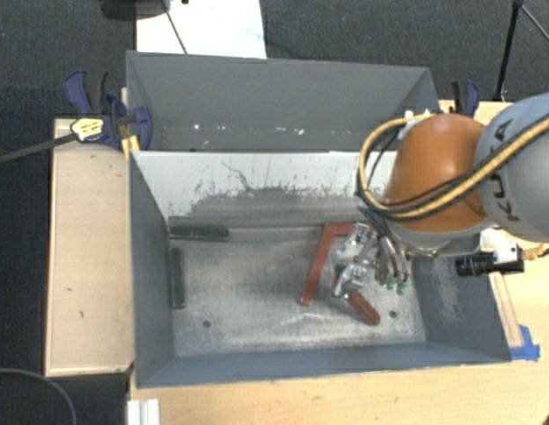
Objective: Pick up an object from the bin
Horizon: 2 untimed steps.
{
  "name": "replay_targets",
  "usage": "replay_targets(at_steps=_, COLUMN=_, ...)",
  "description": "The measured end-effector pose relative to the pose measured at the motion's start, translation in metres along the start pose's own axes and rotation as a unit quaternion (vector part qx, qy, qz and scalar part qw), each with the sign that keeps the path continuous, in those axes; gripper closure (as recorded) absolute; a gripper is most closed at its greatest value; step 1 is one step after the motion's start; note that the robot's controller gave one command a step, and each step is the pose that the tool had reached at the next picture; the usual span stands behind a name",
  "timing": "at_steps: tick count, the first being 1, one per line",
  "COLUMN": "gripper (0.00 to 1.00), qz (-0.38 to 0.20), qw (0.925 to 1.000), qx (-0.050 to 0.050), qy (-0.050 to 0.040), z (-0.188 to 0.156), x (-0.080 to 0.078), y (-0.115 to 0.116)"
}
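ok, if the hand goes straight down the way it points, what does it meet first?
Probably the short reddish-brown stick lying on the bin floor right under the hand, with a longer reddish-brown stick just beside it. Depth is unclear; it may already touch.

A brown stick (315, 268) runs (partly hidden) under the end effector (352, 280).

In bin (274, 96), long bar (199, 233) behind short bar (176, 278), left; sticks (315, 273), right
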<state>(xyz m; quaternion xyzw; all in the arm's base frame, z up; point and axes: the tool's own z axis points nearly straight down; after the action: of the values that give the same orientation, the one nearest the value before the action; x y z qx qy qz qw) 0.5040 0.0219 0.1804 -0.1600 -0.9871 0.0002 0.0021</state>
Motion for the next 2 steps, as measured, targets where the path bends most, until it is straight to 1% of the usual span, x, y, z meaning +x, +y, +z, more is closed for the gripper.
replay_targets(at_steps=1, gripper=1.0, qz=-0.002, qw=1.0, qx=-0.003, qy=-0.0085, z=-0.017, x=-0.005, y=0.002)
replay_targets(at_steps=2, gripper=1.0, qz=-0.002, qw=1.0, qx=0.0, qy=-0.0009, z=-0.004, x=-0.002, y=0.001)
